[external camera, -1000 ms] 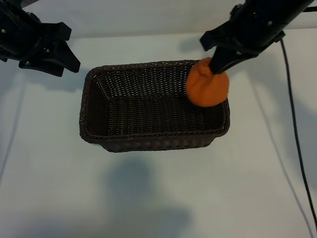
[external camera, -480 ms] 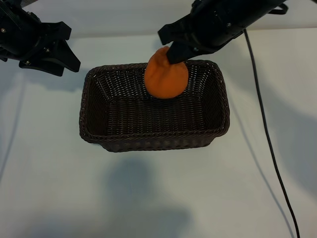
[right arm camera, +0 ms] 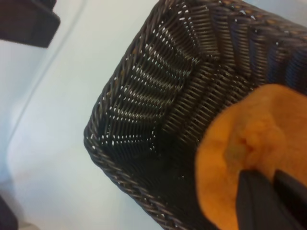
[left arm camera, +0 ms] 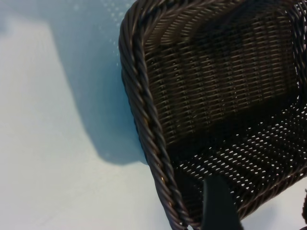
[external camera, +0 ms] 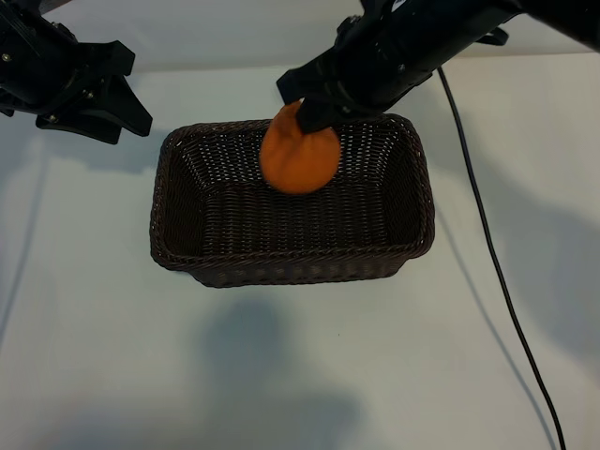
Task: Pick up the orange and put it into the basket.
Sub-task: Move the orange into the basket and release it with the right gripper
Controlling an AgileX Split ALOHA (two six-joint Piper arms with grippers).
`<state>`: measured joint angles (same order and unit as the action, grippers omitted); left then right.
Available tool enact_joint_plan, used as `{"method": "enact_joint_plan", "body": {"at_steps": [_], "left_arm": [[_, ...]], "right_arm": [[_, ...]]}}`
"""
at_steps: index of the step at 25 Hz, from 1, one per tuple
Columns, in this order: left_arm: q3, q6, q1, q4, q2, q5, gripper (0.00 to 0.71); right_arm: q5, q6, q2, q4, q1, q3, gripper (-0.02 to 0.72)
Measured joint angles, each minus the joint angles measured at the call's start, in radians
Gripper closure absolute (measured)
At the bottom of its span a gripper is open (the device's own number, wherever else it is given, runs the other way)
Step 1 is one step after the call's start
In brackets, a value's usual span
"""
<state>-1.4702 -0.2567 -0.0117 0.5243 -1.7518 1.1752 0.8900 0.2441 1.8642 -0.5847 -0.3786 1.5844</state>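
While pinched by its stem end in the closed right gripper (external camera: 309, 111), hung the orange (external camera: 300, 157) above the basket (external camera: 291, 267); left gripper (external camera: 117, 89) open, parked aside.

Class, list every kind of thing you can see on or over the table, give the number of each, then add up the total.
Orange: 1
Basket: 1
Right gripper, shut on the orange: 1
Left gripper, open, off beside the basket: 1
Cable: 1
Total: 5

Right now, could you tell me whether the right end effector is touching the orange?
Touching. The right wrist view shows the right end effector pinching the orange at its knobbly stem end.
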Motion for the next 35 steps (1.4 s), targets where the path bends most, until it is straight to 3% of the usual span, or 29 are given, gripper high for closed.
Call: {"method": "enact_joint_plan", "body": {"at_steps": [6,22,35], "left_arm": [[0.000,0.000,0.000,0.000,0.000,0.000,0.252],[0.000,0.001,0.000,0.000,0.000,0.000,0.252],[0.000,0.001,0.000,0.000,0.000,0.000,0.252]], "right_arm": [[0.020,0.011,0.062,0.044,0.000,0.000,0.666],[0.039,0.028,0.147,0.054,0.000,0.000,0.666],[0.040,0.033,0.147,0.105,0.000,0.000,0.666]]}}
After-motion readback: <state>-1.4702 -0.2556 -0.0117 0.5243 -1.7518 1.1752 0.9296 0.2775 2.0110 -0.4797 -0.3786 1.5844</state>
